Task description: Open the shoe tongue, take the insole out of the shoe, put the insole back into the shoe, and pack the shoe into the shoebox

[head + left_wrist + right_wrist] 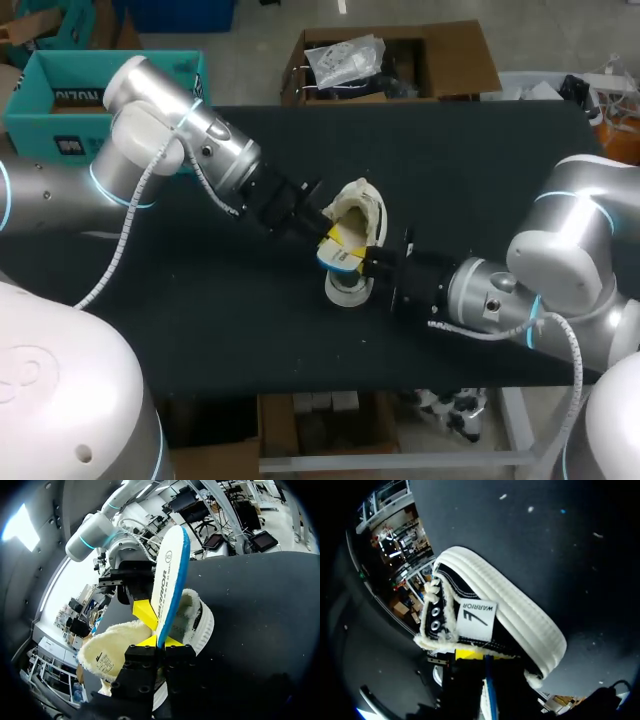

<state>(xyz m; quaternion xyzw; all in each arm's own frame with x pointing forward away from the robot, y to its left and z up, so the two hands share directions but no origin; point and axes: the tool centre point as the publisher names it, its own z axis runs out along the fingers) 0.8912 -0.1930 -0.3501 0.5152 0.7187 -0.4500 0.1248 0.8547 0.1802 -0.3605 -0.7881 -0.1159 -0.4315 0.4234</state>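
The left gripper's [161, 641] yellow-tipped fingers [149, 641] are pinching the lower end of the insole [169, 575] from both faces, closed down to its thin edge. The insole is standing upright on that end, white face out and blue rim showing. Most of its length is rising clear above the shoe [362, 210].

The right gripper [479, 656] is coming in from the opposite side and pinching the insole's far edge. It is gripping the insole.

Just beneath both grippers, the shoe is lying near the middle of the black surface [480, 170], with its mouth gaping wide. Cream fleece is lining the inside and spilling over the rim, and a fleecy flap with a small label [102, 659] is spreading out beside the left gripper. In the right wrist view the shoe's black side, a row of eyelets [435, 618] and its thick white sole [520, 615] are showing, with the sole turned away from that gripper. How far the held end of the insole is dipping into the shoe's mouth cannot be told.
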